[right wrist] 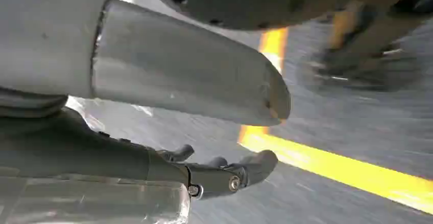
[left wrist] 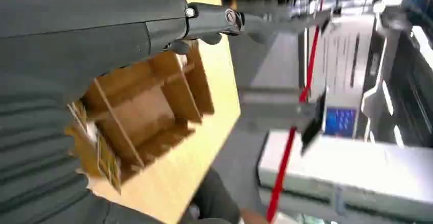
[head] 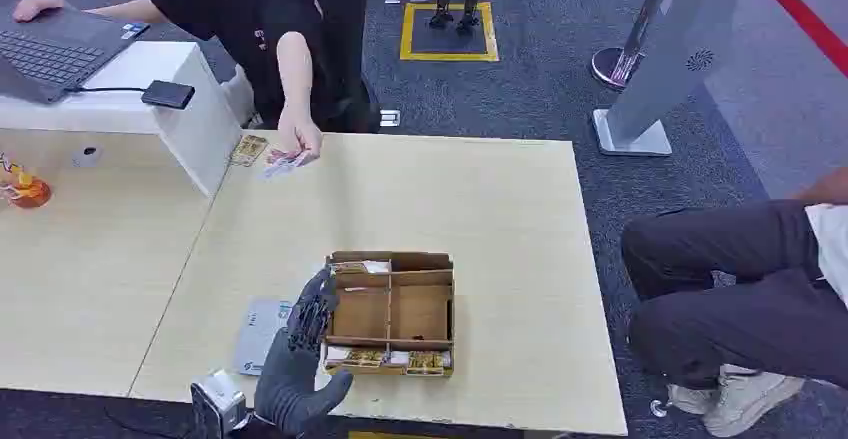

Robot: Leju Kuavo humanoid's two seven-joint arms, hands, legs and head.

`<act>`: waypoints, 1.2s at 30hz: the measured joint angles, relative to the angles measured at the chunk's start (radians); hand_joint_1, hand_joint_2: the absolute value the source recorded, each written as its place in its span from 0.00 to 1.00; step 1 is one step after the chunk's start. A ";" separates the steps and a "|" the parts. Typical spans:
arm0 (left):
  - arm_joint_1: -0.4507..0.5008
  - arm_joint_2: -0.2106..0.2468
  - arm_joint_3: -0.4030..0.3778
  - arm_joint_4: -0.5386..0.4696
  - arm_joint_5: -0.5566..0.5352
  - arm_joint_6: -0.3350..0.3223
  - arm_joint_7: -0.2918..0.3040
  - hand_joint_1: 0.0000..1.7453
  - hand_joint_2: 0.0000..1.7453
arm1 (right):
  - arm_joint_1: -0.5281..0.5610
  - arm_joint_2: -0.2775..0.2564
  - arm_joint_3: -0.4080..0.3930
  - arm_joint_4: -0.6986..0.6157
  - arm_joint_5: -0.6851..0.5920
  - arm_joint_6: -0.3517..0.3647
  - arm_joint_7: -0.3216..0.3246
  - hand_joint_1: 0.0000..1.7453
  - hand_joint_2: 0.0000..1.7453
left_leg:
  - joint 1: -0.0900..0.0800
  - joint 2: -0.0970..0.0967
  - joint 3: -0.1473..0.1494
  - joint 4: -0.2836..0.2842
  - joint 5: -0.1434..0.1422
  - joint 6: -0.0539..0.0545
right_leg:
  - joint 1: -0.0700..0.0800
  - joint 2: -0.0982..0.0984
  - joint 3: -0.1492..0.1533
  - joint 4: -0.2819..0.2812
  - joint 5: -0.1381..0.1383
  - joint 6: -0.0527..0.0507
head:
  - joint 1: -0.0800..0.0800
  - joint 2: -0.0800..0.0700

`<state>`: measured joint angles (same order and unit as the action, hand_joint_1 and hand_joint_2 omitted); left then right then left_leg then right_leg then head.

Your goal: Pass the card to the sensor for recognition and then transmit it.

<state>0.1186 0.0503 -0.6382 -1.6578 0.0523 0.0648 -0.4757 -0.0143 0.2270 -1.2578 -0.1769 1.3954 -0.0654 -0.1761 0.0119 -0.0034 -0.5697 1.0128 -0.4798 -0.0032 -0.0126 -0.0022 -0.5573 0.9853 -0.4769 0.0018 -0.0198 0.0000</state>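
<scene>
left hand (head: pixel 300 354) released, fingers spread, at the left edge of the cardboard divider box (head: pixel 392 311) on the bench (head: pixel 500 219). cards (head: pixel 385 358) stand in the box's near compartment. right hand (right wrist: pixel 153 132) released, hanging above the floor (right wrist: pixel 357 132), grasping nothing.

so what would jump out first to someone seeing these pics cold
Probably the robot's left hand, dark and fingers apart, reaching over the near left edge of the partitioned cardboard box on the pale table. Next, the person across the table, whose hand holds cards at the far edge. Another person's legs sit off the table's right side.
</scene>
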 joint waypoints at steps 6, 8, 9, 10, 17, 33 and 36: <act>-0.033 0.001 -0.005 -0.017 -0.240 0.297 -0.005 0.00 1.00 | 0.041 -0.010 0.006 0.109 -0.061 -0.047 -0.031 0.00 0.00 | 0.000 0.000 0.000 0.000 0.000 0.000 | 0.000 0.000 0.000 0.000 -0.001 0.000 | 0.000 0.000; -0.049 0.001 -0.015 -0.017 -0.287 0.371 -0.006 0.00 1.00 | 0.042 -0.014 0.008 0.125 -0.070 -0.044 -0.026 0.00 0.00 | 0.000 0.000 0.000 0.000 0.000 0.000 | 0.000 0.000 0.000 0.000 -0.001 0.000 | 0.000 0.000; -0.055 0.001 -0.019 -0.016 -0.325 0.416 -0.006 0.00 1.00 | 0.041 -0.017 0.008 0.130 -0.079 -0.044 -0.019 0.00 0.00 | 0.000 0.000 0.000 0.000 0.000 0.000 | 0.000 0.000 0.000 0.000 -0.001 0.000 | 0.000 0.000; -0.061 0.000 -0.023 -0.014 -0.370 0.468 -0.006 0.00 1.00 | 0.040 -0.019 0.008 0.135 -0.084 -0.043 -0.015 0.00 0.00 | 0.000 0.000 0.000 0.000 0.000 0.000 | 0.000 0.000 0.000 0.000 -0.001 0.000 | 0.000 0.000; -0.071 -0.057 -0.013 0.005 -0.685 0.597 -0.026 0.10 1.00 | 0.039 -0.026 0.010 0.155 -0.102 -0.036 -0.005 0.00 0.00 | -0.001 0.000 0.000 0.000 0.000 0.000 | -0.001 0.000 0.001 0.000 0.000 0.000 | 0.000 0.000; -0.082 -0.273 0.345 0.065 -1.041 0.599 -0.155 0.30 1.00 | 0.019 -0.050 0.039 0.163 -0.079 -0.004 0.024 0.00 0.00 | 0.000 0.001 0.001 0.000 0.001 -0.001 | 0.000 0.000 0.001 0.001 0.001 -0.001 | -0.001 0.000; -0.106 -0.293 0.404 0.095 -1.103 0.599 -0.158 0.24 1.00 | 0.015 -0.053 0.042 0.163 -0.069 0.003 0.028 0.00 0.00 | 0.000 0.000 0.001 0.000 0.002 -0.002 | 0.000 0.000 0.001 0.001 0.001 -0.001 | 0.000 0.000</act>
<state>0.0128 -0.2430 -0.2343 -1.5630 -1.0508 0.6638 -0.6341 0.0004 0.1736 -1.2161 -0.0137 1.3260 -0.0626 -0.1476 0.0119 -0.0032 -0.5689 1.0129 -0.4779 -0.0049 -0.0127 -0.0025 -0.5563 0.9861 -0.4755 0.0006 -0.0198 0.0000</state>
